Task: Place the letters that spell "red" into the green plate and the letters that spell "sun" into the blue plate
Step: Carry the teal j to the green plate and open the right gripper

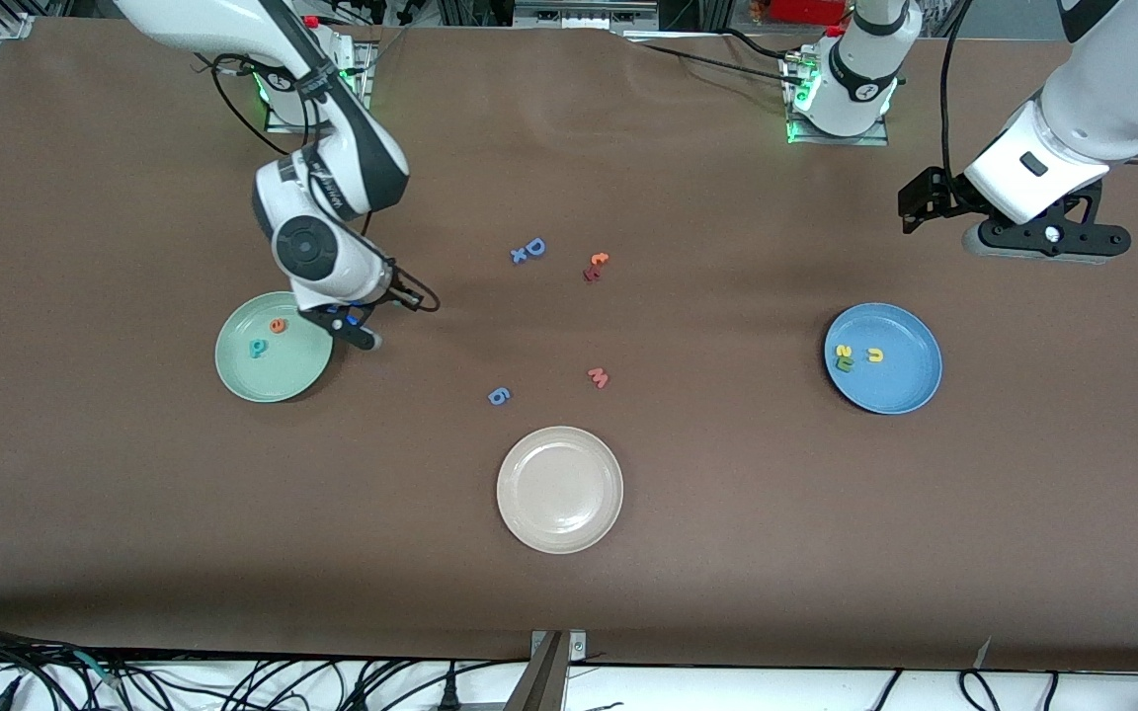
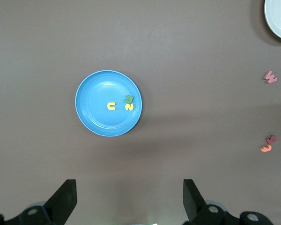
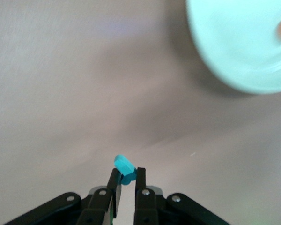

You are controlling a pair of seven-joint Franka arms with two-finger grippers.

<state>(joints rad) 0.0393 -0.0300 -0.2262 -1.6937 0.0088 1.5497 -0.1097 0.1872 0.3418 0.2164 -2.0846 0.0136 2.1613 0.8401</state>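
A: We see the green plate (image 1: 233,380) with the orange "e" (image 1: 278,325) and teal "d" (image 1: 258,348) in it. Beside its rim our right end effector (image 3: 126,180) pinches the teal "r" (image 3: 123,164).

B: The blue plate (image 1: 910,390) has all three "sun" letters (image 1: 856,357). Above it our left end effector (image 2: 130,199) waits, spread wide, empty.
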